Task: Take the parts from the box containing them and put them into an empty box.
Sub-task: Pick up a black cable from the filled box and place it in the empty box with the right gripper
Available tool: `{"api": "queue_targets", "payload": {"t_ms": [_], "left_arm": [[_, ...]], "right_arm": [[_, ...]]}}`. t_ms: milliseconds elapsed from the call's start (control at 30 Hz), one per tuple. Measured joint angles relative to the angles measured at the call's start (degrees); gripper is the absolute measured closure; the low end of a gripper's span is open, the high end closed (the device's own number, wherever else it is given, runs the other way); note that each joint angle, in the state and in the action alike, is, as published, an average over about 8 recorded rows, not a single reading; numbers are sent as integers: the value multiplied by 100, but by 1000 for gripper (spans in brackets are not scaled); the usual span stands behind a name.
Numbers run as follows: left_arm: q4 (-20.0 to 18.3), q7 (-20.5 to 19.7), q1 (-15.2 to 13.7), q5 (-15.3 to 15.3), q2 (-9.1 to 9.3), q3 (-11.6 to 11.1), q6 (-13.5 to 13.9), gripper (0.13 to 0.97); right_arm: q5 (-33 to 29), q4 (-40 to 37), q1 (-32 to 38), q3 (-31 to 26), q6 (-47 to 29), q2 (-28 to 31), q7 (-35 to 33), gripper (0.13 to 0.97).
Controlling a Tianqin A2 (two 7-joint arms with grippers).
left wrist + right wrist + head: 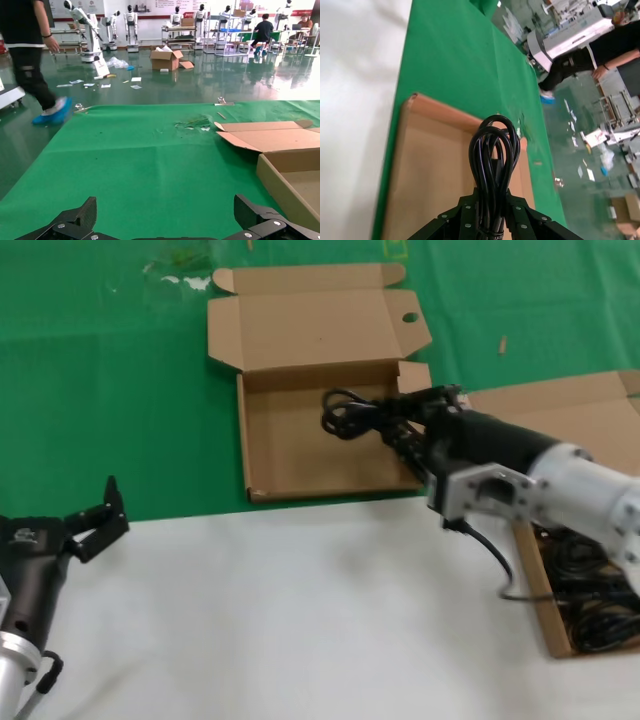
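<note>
- So the coiled black power cord (352, 412) sits clamped in the right gripper (405, 425), its looped end poking out toward frame left, just right of center in the head view.
- Right wrist view agrees: the fingers (465, 220) are pinched tight on the bundle, loop sticking out past them.
- It hangs over the tray of the empty box (300, 455), near its right wall; that box has a round hole in its lid flap, and I can't tell if the cord touches the floor.
- More cords (590, 610) lie in the other cardboard box (545, 610) at lower right, mostly behind the arm.
- Left gripper (97, 522) is parked lower left over the white sheet (280, 620), jaws spread wide, holding nothing.
- Green mat (110, 390) covers the rest.
</note>
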Motion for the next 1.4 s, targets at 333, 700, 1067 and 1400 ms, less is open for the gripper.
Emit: {"api": "queue_targets", "payload": {"t_ms": [333, 700, 1067, 1400], "left_arm": [[0, 0, 0, 0, 0, 0, 0, 132], [0, 0, 0, 0, 0, 0, 0, 132], [0, 0, 0, 0, 0, 0, 0, 132], [0, 0, 0, 0, 0, 0, 0, 132]], "right_arm": [[334, -1321, 1013, -721, 201, -525, -747, 874], [416, -1569, 1169, -836, 234, -581, -897, 863], [416, -1569, 1169, -836, 234, -581, -897, 778], [416, -1569, 1169, -836, 234, -581, -897, 615]]}}
